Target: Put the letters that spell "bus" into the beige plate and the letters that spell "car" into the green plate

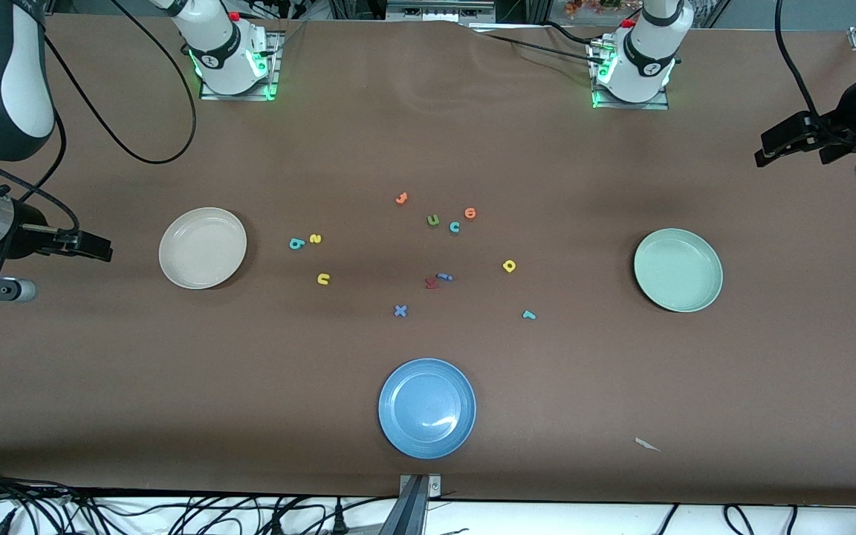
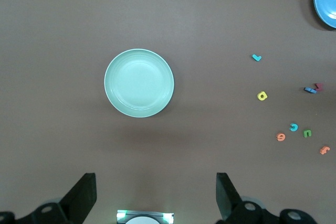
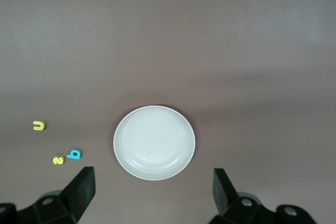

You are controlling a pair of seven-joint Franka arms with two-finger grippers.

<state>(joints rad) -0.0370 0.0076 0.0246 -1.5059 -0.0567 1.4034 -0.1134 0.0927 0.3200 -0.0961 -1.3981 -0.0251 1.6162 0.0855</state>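
The beige plate (image 1: 203, 247) (image 3: 154, 142) lies empty toward the right arm's end. Beside it are the teal "b" (image 1: 296, 243) (image 3: 74, 154), yellow "s" (image 1: 315, 238) (image 3: 58, 160) and yellow "u" (image 1: 323, 279) (image 3: 39, 125). The green plate (image 1: 678, 269) (image 2: 139, 83) lies empty toward the left arm's end. The teal "c" (image 1: 455, 227) (image 2: 293, 127), yellow "a" (image 1: 509, 265) (image 2: 262, 96) and teal "r" (image 1: 528, 315) (image 2: 256, 57) lie mid-table. My right gripper (image 1: 105, 249) (image 3: 154, 190) hangs open high beside the beige plate. My left gripper (image 1: 762, 152) (image 2: 156, 192) hangs open high past the green plate.
A blue plate (image 1: 426, 408) sits nearest the front camera. Among the letters lie a green "u" (image 1: 432, 220), two orange letters (image 1: 469, 213), a blue "x" (image 1: 400, 310), a red letter (image 1: 431, 282) and a small blue one (image 1: 444, 277). A paper scrap (image 1: 647, 444) lies near the front edge.
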